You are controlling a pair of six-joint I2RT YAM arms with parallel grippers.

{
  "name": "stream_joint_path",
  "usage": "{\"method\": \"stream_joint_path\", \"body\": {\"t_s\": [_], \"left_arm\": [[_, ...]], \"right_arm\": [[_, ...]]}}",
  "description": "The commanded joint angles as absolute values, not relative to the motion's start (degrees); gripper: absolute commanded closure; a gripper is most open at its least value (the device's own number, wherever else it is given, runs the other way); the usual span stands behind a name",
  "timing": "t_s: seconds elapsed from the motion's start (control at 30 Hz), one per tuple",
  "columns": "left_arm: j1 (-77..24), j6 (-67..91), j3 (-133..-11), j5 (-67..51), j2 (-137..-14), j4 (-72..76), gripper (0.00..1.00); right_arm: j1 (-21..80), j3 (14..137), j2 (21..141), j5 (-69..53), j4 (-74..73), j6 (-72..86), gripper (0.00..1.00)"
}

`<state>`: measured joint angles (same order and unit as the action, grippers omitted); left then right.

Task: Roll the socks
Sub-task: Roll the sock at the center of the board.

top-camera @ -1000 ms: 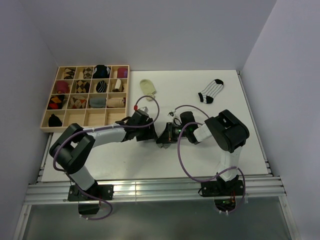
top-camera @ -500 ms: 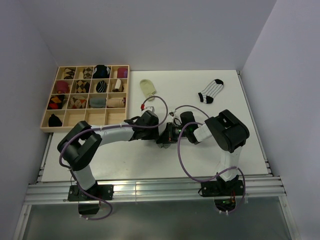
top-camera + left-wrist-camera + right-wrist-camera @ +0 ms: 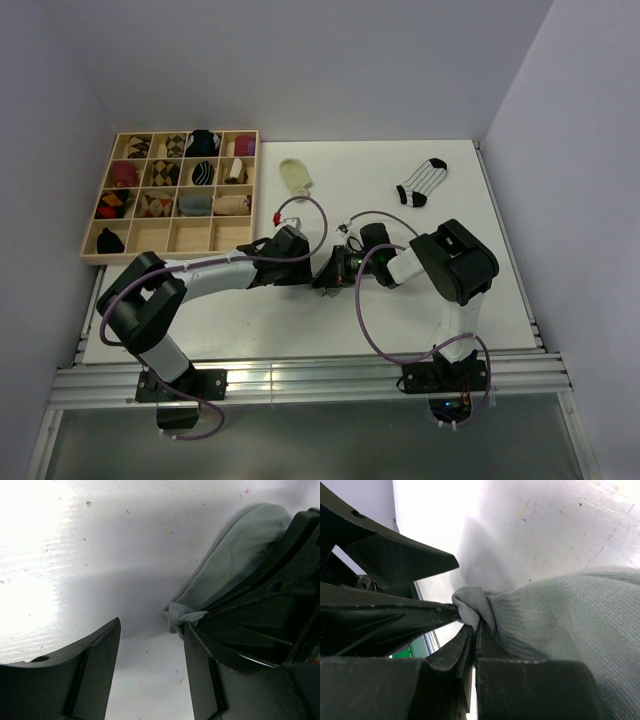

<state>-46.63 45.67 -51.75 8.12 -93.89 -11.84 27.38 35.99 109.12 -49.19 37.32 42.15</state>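
Left gripper (image 3: 150, 675) nudged in then backed off, jaws halfway apart and empty. Your right gripper (image 3: 475, 630) stayed clamped on the plain grey knit sock (image 3: 230, 565) mid white table (image 3: 490, 210), so you hadn't rolled anything yet.

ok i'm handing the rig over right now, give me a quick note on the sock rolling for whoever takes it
Right gripper: shut on one end of the grey sock, in the middle of the table.
Left gripper: open and empty, right beside that pinched end.
Cream sock and striped sock: lying flat and unrolled at the far side.
Done: the wooden tray on the left already holds a number of rolled socks.
Left: roll the grey sock, which shows no roll yet, then the cream and striped ones.
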Motion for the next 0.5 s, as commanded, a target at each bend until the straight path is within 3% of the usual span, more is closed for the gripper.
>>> {"method": "stream_joint_path", "body": {"t_s": [0.0, 0.47], "left_arm": [[-46.58, 44.03, -50.71, 5.63, -92.02, -11.16, 0.41], [-45.44, 39.91, -47.20, 4.04, -87.36, -6.59, 0.41]], "right_arm": [[26.81, 36.47, 109.16, -47.90, 37.09, 41.22, 1.00], [26.72, 36.83, 109.25, -48.08, 36.56, 41.05, 1.00]]}}
